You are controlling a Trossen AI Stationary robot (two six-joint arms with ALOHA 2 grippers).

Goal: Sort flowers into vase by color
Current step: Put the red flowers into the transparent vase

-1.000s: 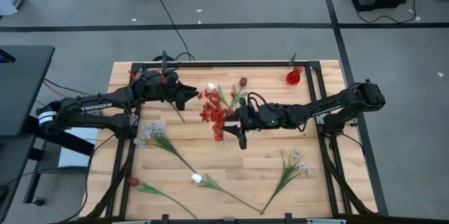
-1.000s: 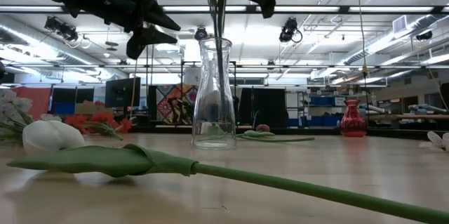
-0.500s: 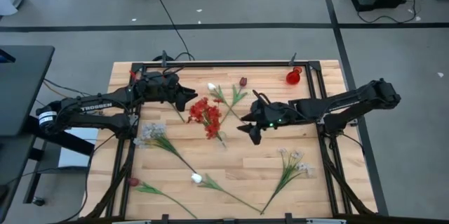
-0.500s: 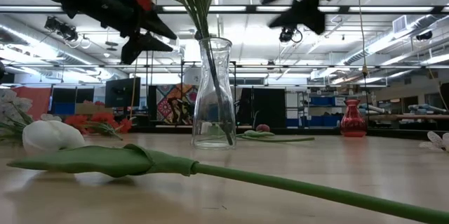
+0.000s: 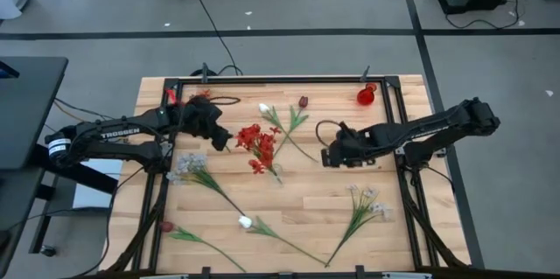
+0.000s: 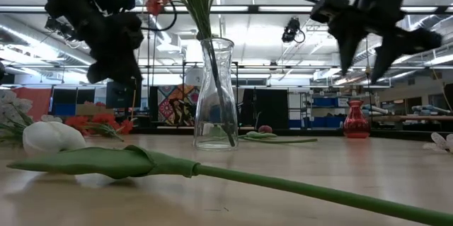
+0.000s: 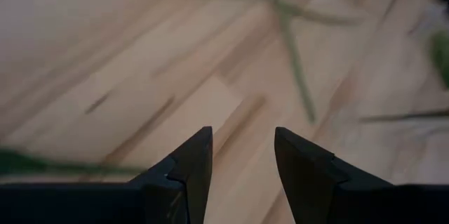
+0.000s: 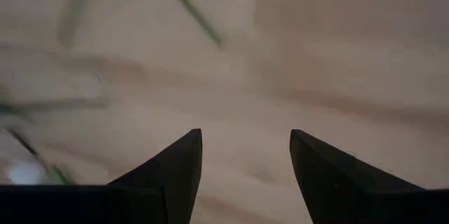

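High view: red flowers (image 5: 258, 145) placed in clear vase (image 6: 214, 95); seven stems unsorted on table (image 5: 297, 213); left gripper (image 7: 242, 164) and right gripper (image 8: 245, 171) parted, empty.

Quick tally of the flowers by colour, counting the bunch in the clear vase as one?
White buds: 2
Maroon tulip buds: 2
Pale sprays: 2
Red clusters: 2, one bunch in the clear vase, one lying at the table's back left
Total: 8
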